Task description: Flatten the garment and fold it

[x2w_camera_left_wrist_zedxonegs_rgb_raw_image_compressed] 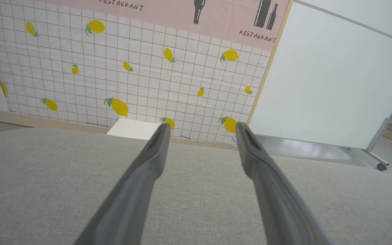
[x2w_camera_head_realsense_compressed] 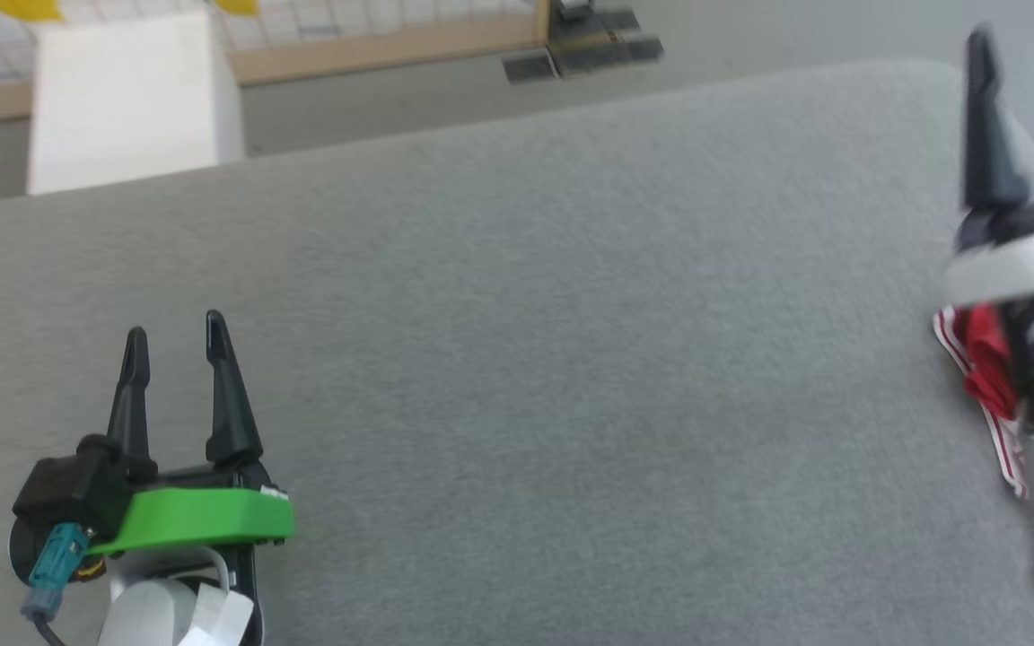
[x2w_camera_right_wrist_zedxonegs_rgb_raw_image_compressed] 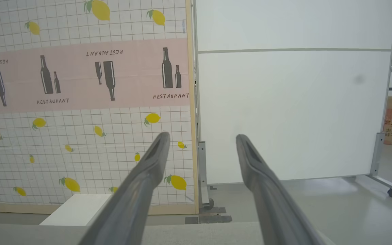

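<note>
- Two grippers, left gripper and right gripper: jaws spread, holding nothing.
- Red garment, striped trim, bunched on grey padded surface, partly hidden by right arm.

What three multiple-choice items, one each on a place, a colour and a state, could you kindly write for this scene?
1. Where on the grey surface does the garment lie in the head view?
A) centre
B) right edge
C) left edge

2. What colour is the plate at the base of the left gripper?
A) green
B) orange
C) blue

3. How do the left gripper and the right gripper stand?
A) both shut on cloth
B) left shut, right open
C) both open, empty

Answers:
1 B, red cloth shows beside the right wrist.
2 A, it is bright green.
3 C, each wrist view shows spread fingers with nothing between them.
</note>
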